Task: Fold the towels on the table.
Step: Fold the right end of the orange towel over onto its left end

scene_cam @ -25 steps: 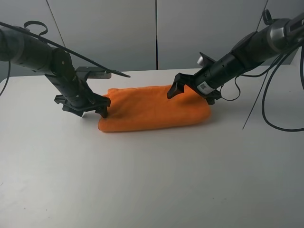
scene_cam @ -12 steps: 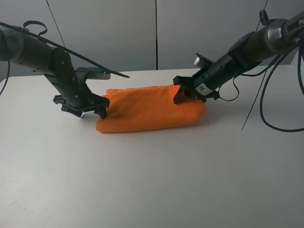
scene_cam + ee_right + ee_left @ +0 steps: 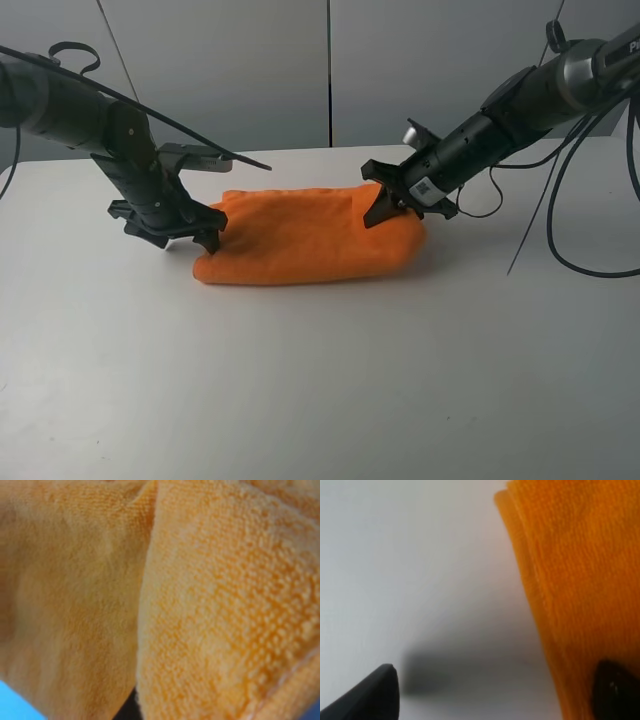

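The orange towel (image 3: 300,238) lies folded into a long band on the white table (image 3: 320,380). My left gripper (image 3: 205,232) is open at the towel's left end. In the left wrist view one fingertip (image 3: 375,692) is over bare table and the other fingertip (image 3: 615,690) rests on the towel's layered edge (image 3: 560,580). My right gripper (image 3: 385,207) is pressed into the towel's right end, which bunches up around it. The right wrist view is filled by a raised fold of towel (image 3: 200,610); the fingers are hidden there.
Black cables (image 3: 560,200) hang behind the right arm at the table's right side. A thin dark cable (image 3: 190,145) runs over the left arm. A grey wall panel (image 3: 330,70) stands behind the table's far edge.
The right gripper has come down from above the cloth into the towel's right end and closed in. The whole towel and the left gripper have shifted slightly left.
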Controlling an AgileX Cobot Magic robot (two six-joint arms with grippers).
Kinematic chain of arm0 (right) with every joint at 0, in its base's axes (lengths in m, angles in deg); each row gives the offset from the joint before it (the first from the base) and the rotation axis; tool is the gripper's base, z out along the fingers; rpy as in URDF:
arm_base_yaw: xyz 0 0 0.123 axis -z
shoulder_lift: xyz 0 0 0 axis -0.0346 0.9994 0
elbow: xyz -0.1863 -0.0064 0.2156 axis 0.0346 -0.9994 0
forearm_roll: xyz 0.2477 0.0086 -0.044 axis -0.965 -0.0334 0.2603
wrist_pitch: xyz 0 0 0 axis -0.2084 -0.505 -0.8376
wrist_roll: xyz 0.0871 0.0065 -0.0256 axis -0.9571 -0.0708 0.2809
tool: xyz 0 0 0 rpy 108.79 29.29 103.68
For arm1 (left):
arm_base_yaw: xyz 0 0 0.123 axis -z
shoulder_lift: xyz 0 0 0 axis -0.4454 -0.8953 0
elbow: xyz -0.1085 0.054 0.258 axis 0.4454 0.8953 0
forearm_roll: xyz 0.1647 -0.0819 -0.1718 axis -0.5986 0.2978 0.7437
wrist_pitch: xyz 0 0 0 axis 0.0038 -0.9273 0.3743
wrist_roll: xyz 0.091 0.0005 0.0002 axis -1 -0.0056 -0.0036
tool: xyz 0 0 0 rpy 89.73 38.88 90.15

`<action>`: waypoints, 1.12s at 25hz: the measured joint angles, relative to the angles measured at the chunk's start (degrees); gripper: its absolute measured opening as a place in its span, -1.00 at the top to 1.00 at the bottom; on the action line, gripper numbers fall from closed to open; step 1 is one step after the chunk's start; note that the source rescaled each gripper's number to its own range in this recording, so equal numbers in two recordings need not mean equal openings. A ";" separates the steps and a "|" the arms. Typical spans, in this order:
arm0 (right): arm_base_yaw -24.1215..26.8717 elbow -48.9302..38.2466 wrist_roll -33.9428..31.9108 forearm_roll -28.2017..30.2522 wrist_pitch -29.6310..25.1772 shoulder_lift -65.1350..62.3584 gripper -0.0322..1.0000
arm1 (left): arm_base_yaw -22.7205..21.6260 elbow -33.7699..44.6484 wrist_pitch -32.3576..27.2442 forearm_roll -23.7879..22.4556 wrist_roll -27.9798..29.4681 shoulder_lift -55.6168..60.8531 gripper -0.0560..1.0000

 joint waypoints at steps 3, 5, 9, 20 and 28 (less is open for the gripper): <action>0.00 0.00 -1.38 -1.17 -2.76 -0.85 0.85 | 0.00 0.00 -0.64 -0.14 -0.39 0.00 -1.00; 0.00 0.00 -1.55 -3.38 -3.36 -1.78 0.85 | 0.00 0.00 -0.87 -0.38 -0.49 0.00 -1.00; -0.49 0.83 -1.15 -10.00 -4.43 -2.29 0.85 | 0.00 0.00 -0.87 -0.61 -0.59 0.00 -1.00; -10.74 7.92 -1.96 -15.74 0.23 -1.19 0.85 | 0.00 0.00 -0.77 -0.71 -0.59 0.00 -1.00; -14.07 13.95 -2.23 -19.91 0.23 6.22 0.85 | 0.00 0.00 -0.53 -1.05 -0.71 0.00 -1.00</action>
